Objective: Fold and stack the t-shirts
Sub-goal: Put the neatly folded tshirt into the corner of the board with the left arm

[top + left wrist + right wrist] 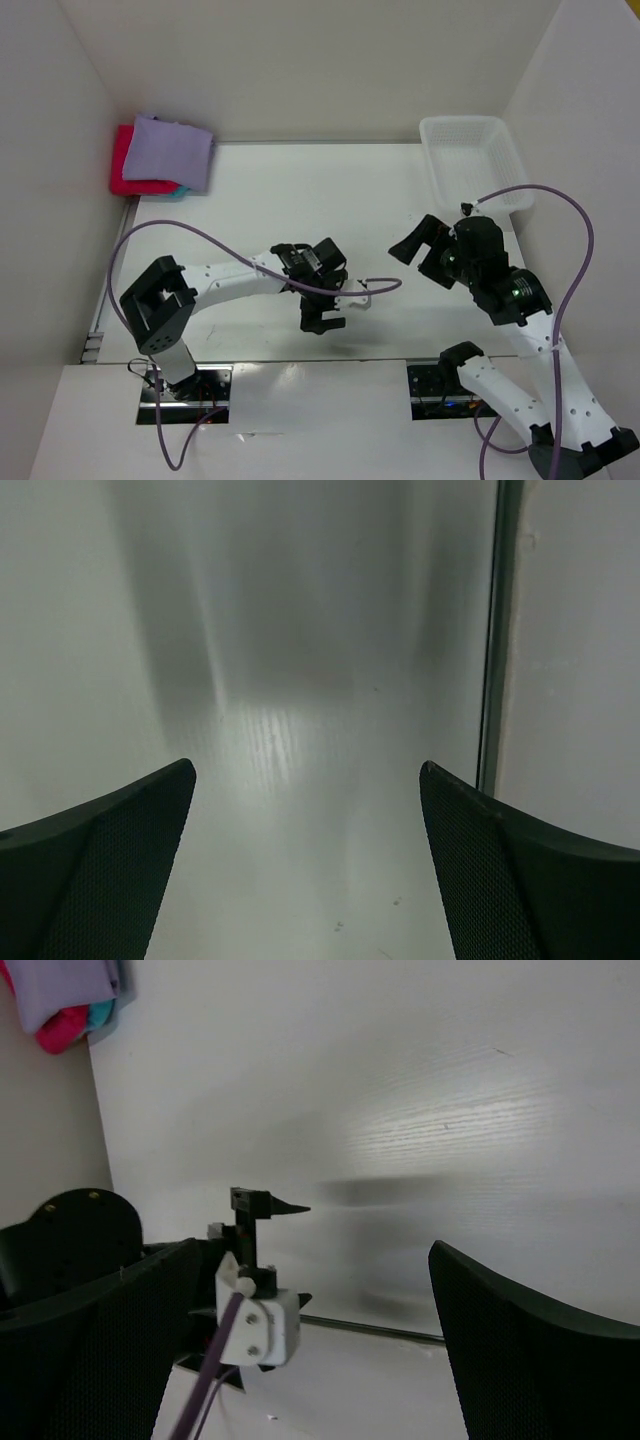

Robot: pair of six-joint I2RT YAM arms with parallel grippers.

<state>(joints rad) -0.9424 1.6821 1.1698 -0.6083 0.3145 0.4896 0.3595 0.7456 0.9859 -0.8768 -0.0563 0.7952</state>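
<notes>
The t-shirts (160, 155) lie stacked at the far left corner of the tabletop (300, 200). The left gripper (322, 310) and right gripper (418, 250) are wide open and empty. The task seems done; the next move is only to pull back.

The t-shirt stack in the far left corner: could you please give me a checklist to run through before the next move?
1. Left gripper open, holding nothing: ok.
2. Right gripper open, holding nothing: ok.
3. Lavender shirt lies folded on top: ok.
4. Magenta shirt and turquoise shirt show beneath it: ok.
5. Orange shirt located: cannot tell, no view shows it.
6. Basket holds no shirt: ok.
</notes>
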